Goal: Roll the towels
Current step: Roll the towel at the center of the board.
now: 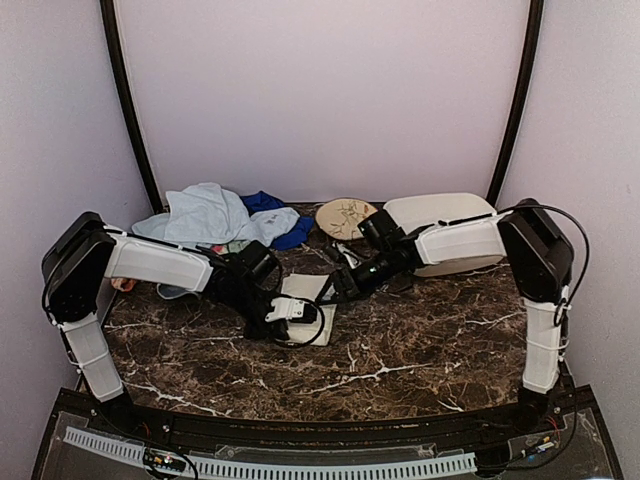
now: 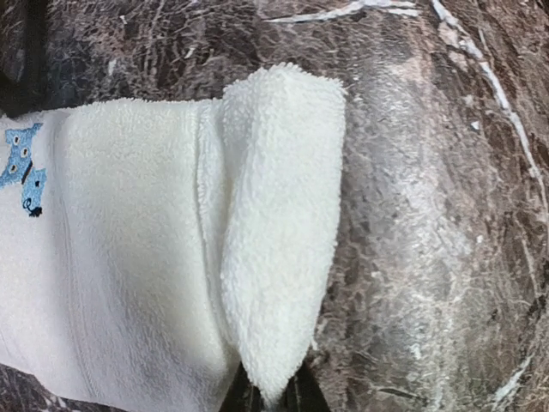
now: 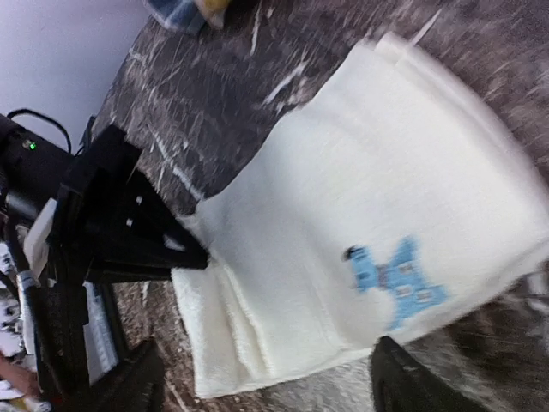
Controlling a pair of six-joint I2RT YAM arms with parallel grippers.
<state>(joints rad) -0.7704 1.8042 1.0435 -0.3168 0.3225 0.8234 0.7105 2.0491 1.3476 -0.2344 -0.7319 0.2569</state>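
Observation:
A cream-white towel [image 1: 303, 297] with a small blue embroidered figure [image 3: 397, 279] lies flat on the marble table. My left gripper [image 2: 273, 396] is shut on its near edge and holds that edge bunched up close to the table. In the top view the left gripper [image 1: 277, 316] sits at the towel's front left. My right gripper [image 3: 266, 388] is open and empty, hovering just over the towel [image 3: 360, 189], at its right side in the top view [image 1: 337, 288]. Other towels, light blue [image 1: 205, 212] and royal blue [image 1: 266, 204], lie heaped at the back left.
A round beige patterned plate [image 1: 345, 215] stands at the back centre. A white plastic tub [image 1: 440, 215] is at the back right, behind the right arm. The left arm's black gripper [image 3: 129, 232] shows in the right wrist view, beside the towel.

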